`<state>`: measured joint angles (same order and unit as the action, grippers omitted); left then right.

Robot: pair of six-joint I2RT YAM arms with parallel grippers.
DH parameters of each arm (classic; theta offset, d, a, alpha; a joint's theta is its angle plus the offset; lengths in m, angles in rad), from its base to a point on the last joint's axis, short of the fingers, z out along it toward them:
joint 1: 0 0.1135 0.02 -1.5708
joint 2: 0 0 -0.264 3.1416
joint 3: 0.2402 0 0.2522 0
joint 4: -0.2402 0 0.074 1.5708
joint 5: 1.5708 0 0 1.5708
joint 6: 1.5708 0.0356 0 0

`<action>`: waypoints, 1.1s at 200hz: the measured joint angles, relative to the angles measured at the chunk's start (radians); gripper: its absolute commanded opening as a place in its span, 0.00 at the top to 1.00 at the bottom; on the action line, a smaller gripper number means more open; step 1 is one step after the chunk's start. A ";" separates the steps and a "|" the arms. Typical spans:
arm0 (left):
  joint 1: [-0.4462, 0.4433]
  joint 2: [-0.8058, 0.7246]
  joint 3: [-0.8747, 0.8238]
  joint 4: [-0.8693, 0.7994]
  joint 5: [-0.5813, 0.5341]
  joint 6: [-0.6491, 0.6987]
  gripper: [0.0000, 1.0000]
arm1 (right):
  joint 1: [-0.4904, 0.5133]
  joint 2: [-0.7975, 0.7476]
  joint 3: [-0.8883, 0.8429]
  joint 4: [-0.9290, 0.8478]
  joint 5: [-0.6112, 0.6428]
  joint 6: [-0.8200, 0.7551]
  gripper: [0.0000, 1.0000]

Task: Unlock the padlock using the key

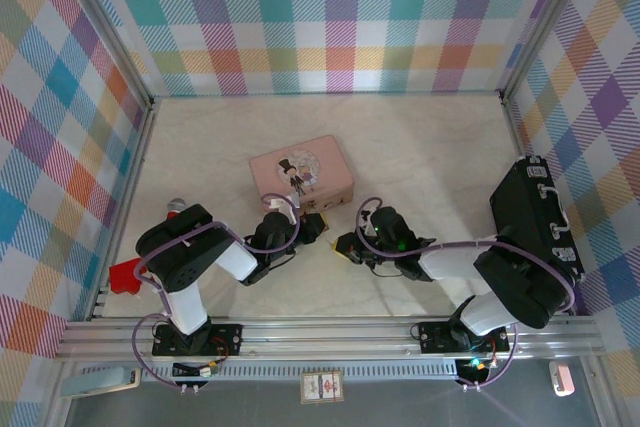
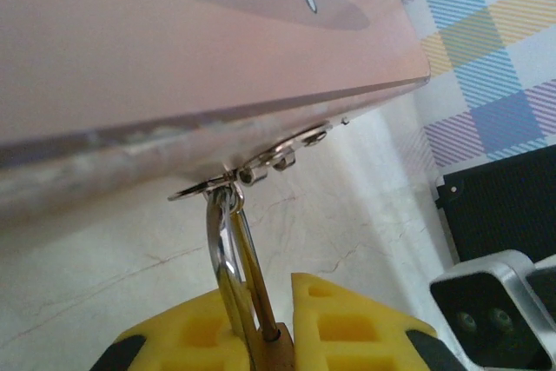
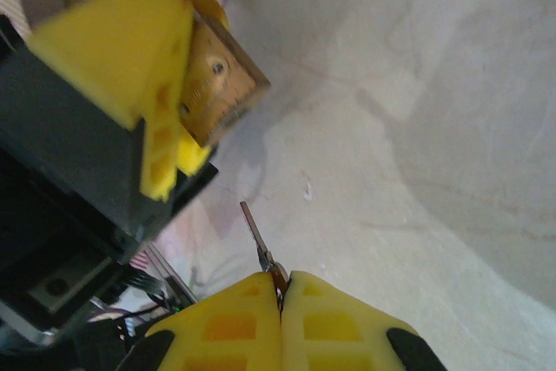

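Your pink case (image 1: 302, 172) lies on the worktop (image 1: 430, 147) with its lid down, so nothing inside it can be seen. From the metal hasp (image 2: 261, 162) on its near edge hangs the padlock (image 3: 217, 84), its thin silver shackle (image 2: 228, 249) threaded through the hasp loop. Your left jaws are pinching the brass body of the padlock between their yellow pads and holding it just off the case's front. In the right wrist view, the face with the keyhole is turned towards your right arm. Your right jaws are pressed together on the key (image 3: 258, 236), with only its slim dark blade sticking out beyond the pads. The blade's tip points up towards the padlock but stands apart from it, not touching, with bare worktop beneath. A black case (image 1: 535, 212) sits shut against the right wall, well apart from the pink one, and its contents are hidden too.
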<state>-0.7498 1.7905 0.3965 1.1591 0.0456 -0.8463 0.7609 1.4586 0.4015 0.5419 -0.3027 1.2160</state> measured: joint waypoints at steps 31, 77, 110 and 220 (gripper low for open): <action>0.002 0.029 0.006 0.053 -0.007 -0.006 1.00 | -0.038 0.018 0.000 0.060 -0.014 0.004 1.00; 0.007 0.040 0.015 0.079 -0.010 -0.034 1.00 | -0.074 0.075 -0.014 0.150 -0.055 0.027 1.00; 0.008 0.037 0.027 0.069 -0.009 -0.053 1.00 | -0.098 0.090 -0.016 0.184 -0.077 0.034 1.00; 0.013 -0.014 0.074 -0.070 0.018 -0.128 1.00 | -0.122 0.103 -0.016 0.250 -0.113 0.041 1.00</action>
<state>-0.7372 1.7760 0.4706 1.0889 0.0635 -0.9745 0.6392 1.5616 0.3851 0.7918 -0.4160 1.2572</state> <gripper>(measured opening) 0.124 0.063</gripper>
